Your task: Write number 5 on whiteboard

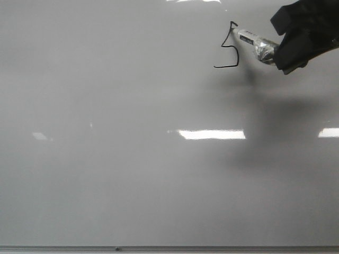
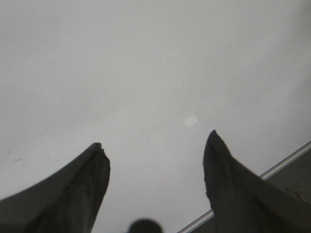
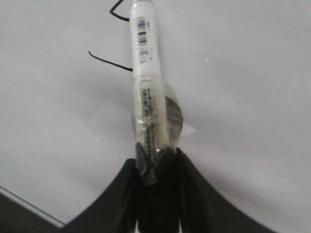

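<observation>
The right gripper clamped the marker, tip at the 5 on the upper whiteboard, right of centre, apparently finishing its top stroke; the left gripper gaped empty.

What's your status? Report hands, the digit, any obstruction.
Right hand shut on white barcoded marker, tip at thin black hand-drawn 5. Left hand open, idle. Glossy grey-white whiteboard unobstructed.
</observation>
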`<state>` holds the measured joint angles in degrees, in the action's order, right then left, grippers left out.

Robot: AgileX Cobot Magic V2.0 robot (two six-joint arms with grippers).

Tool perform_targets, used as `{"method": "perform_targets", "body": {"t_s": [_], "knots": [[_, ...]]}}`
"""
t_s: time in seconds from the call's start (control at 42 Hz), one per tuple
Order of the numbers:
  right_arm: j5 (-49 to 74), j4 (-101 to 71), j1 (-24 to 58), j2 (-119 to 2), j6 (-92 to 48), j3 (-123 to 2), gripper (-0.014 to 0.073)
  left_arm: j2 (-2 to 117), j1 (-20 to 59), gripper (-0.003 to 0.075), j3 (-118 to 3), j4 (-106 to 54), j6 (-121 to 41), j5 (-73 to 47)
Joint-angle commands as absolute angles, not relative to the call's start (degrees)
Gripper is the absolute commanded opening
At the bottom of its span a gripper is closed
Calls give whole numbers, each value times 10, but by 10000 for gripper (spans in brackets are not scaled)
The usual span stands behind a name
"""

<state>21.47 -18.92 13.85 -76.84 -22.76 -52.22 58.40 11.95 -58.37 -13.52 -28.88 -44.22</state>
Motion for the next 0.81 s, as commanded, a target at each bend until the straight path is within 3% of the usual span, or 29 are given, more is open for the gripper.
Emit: {"method": "perform_targets", "body": {"t_s": [0.0,0.262,0.524,0.786], "knots": [[174,-193,135,-753,-232,-542,-68,574,118,418,-598,-148,-283,-407],[200,-192,79,-753,-232,-542,-68,574,118,418,-598,-148,-283,-407],[274,-196,136,-681,-234,-542,-68,574,130,418,-598,-162,-291,-403],[461,-196,231,-613,-364,-542,-68,578,275,430,-601,-186,-381,-395]]}}
